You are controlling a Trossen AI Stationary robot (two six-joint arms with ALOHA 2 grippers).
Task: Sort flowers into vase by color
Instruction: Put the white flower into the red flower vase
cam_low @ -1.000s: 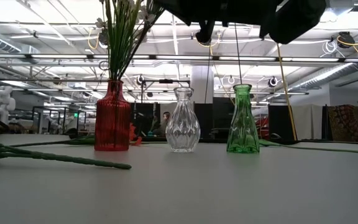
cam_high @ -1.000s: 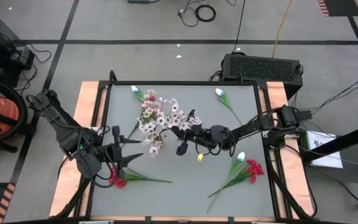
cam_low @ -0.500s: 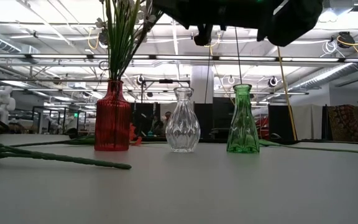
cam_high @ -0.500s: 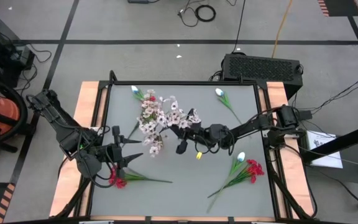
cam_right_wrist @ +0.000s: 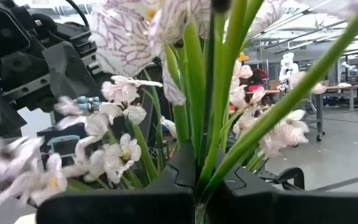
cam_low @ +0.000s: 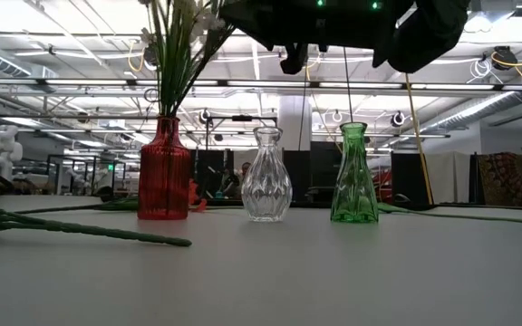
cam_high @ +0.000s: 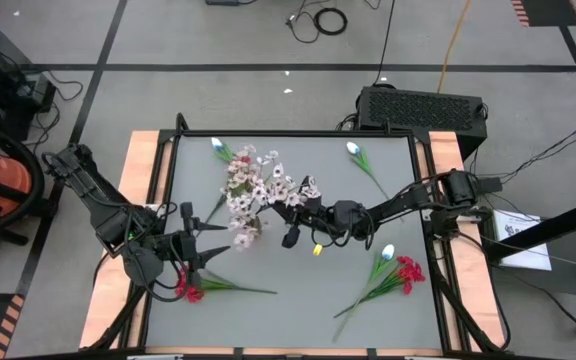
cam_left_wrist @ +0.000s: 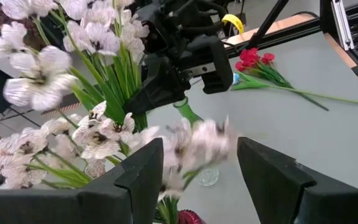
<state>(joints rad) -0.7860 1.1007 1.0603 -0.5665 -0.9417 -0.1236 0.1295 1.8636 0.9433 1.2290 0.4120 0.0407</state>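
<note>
My right gripper [cam_high: 296, 212] hangs above the row of vases, shut on a pinkish-white sprig [cam_high: 253, 192] whose blossoms spread over the red vase [cam_low: 163, 172]. Several green stems stand in that vase. A clear vase [cam_low: 267, 177] and a green vase [cam_low: 353, 177] stand to its right. My left gripper [cam_high: 203, 236] waits open near the table's left side, facing the vases. Red sprigs [cam_high: 406, 272] [cam_high: 188, 290] and white buds [cam_high: 218, 148] [cam_high: 353, 150] [cam_high: 386, 252] lie flat on the table. My right gripper pinches the sprig's green stalks [cam_right_wrist: 205, 158] between its two fingers, and more than one stalk runs through the hold. The fingers come level from the table's right, high above the tabletop. Whether the sprig's lower end sits in the red vase I cannot tell.
The three vases stand close together in mid-table under my right arm. A long green stem [cam_low: 80, 231] lies along the near left of the table. Raised wooden rails [cam_high: 133, 215] border the table's left and right sides. Bare grey surface shows near the front centre.
My right gripper has barely moved with the sprig, and the blossom cluster has stayed about where it was. The gripper has stayed shut.
</note>
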